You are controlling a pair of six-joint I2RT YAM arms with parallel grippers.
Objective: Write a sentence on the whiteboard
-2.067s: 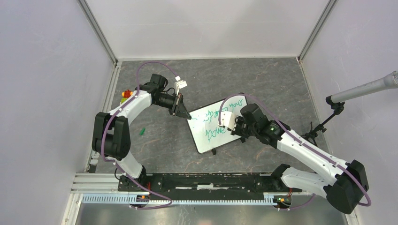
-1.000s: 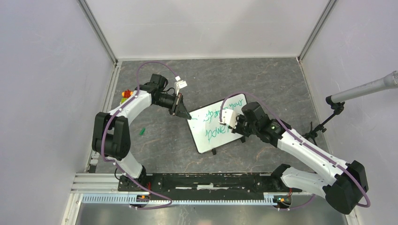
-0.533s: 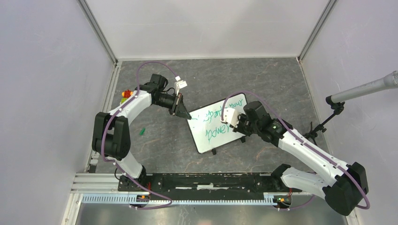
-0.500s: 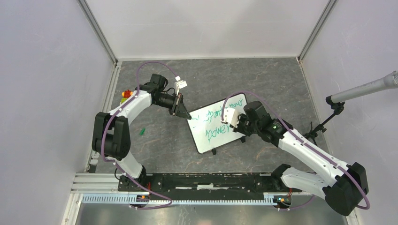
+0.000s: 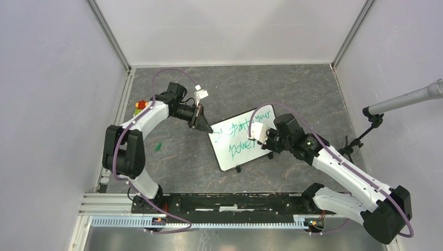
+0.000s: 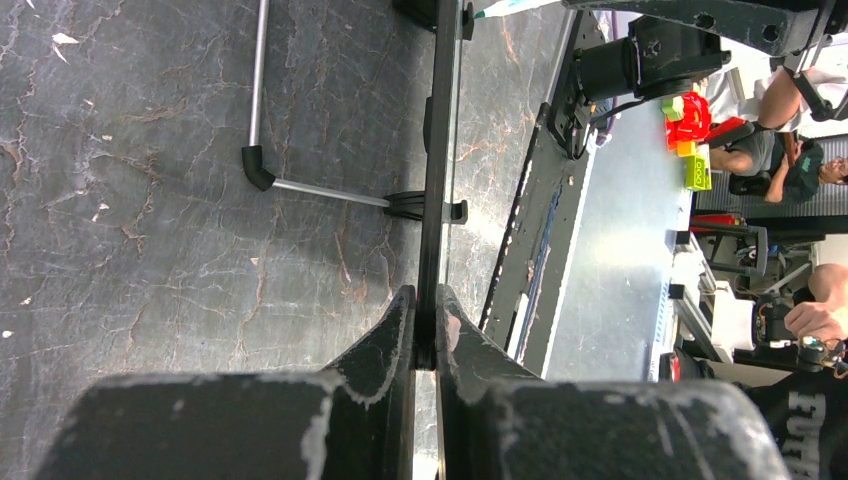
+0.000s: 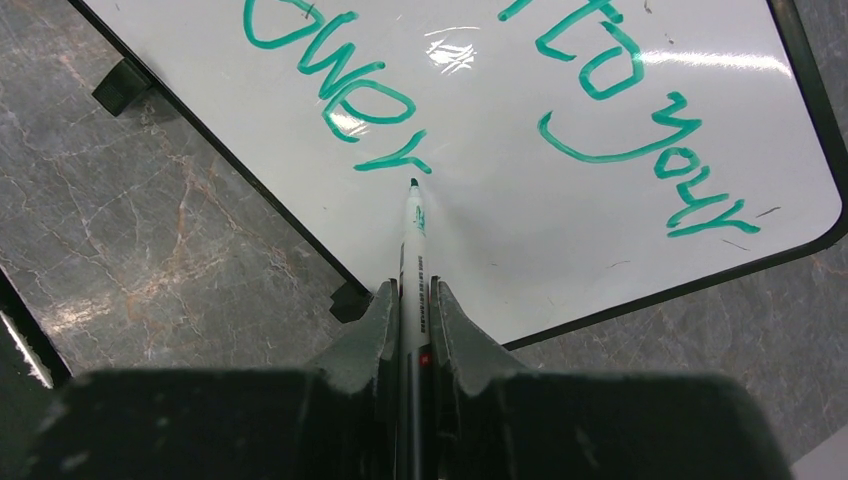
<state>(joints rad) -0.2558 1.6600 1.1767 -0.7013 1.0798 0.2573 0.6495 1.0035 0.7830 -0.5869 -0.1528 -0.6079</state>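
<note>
From above, I see the whiteboard [image 5: 225, 157] sitting in the middle of the grey table [image 5: 292, 89], turned a bit slantwise, between my two arms. The sentence [image 5: 239, 148] is written on it in green, in two lines. My left arm [image 5: 146, 117] reaches to the board's far left corner, and my right arm [image 5: 339, 167] reaches over its right side. A small green bit [image 5: 158, 146] lies on the table to the left, well apart from the board. In the left wrist view, the board is a thin dark strip seen from its edge. The left gripper [image 6: 425, 325] has its two fingers squeezed tight on that edge. A thin wire stand [image 6: 300, 187] sticks out from one side of the board. In the right wrist view, the right gripper [image 7: 410, 300] is squeezed on a marker [image 7: 414, 235]. The marker points at the board, and its tip sits just beside the last letter of the lower word. I cannot tell if the tip touches the board. The upper line ends in "your".
</note>
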